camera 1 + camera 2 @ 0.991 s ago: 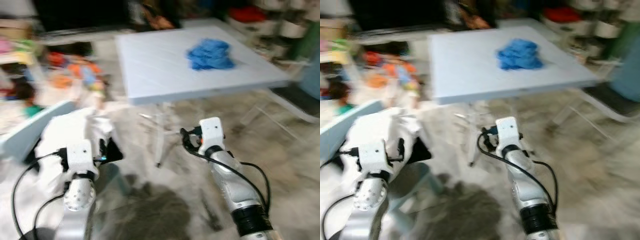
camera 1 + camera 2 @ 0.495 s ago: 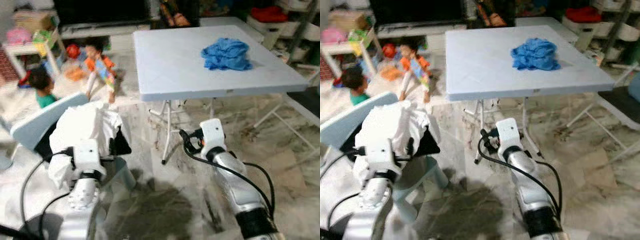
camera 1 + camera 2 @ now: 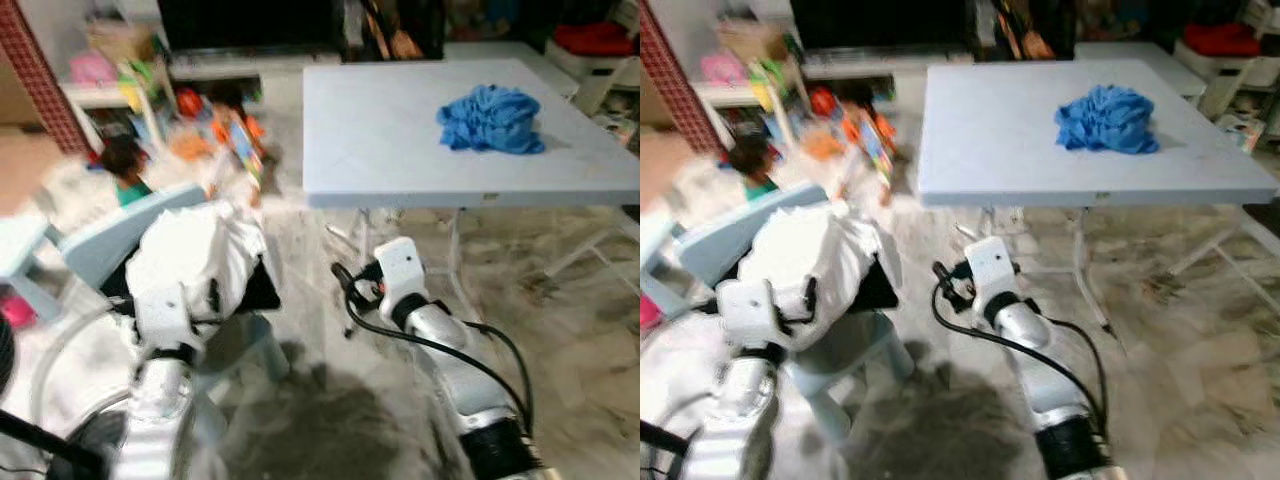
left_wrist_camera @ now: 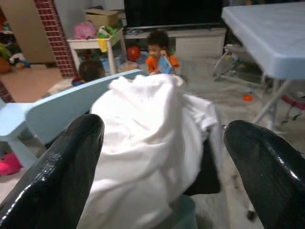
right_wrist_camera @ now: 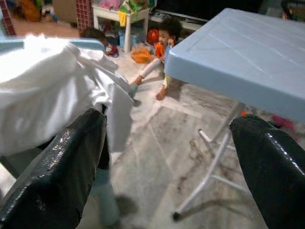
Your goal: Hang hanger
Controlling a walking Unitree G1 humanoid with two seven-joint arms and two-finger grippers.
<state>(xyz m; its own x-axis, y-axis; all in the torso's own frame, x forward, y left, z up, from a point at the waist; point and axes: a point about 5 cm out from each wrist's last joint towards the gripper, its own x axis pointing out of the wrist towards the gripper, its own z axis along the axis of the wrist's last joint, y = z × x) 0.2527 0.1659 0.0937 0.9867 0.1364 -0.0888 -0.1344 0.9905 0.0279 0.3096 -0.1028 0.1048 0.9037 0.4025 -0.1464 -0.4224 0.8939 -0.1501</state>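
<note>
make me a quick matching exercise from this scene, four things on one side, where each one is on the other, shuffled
Things:
1. blue cloth
2. white garment
3. left gripper
4. children

Places:
A. draped over the small light blue chair
B. sitting on the floor among toys beyond the chair
C. bunched on the folding table
D. open, pointing at the white garment

Pairs: 1-C, 2-A, 3-D, 4-B

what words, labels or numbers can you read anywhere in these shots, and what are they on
None can be read.
The cardboard box on the small white side table shows no legible print; it is too small and blurred.
The pale blue folding table, crumpled blue cloth and white garment on the light blue plastic chair carry no visible lettering.
</note>
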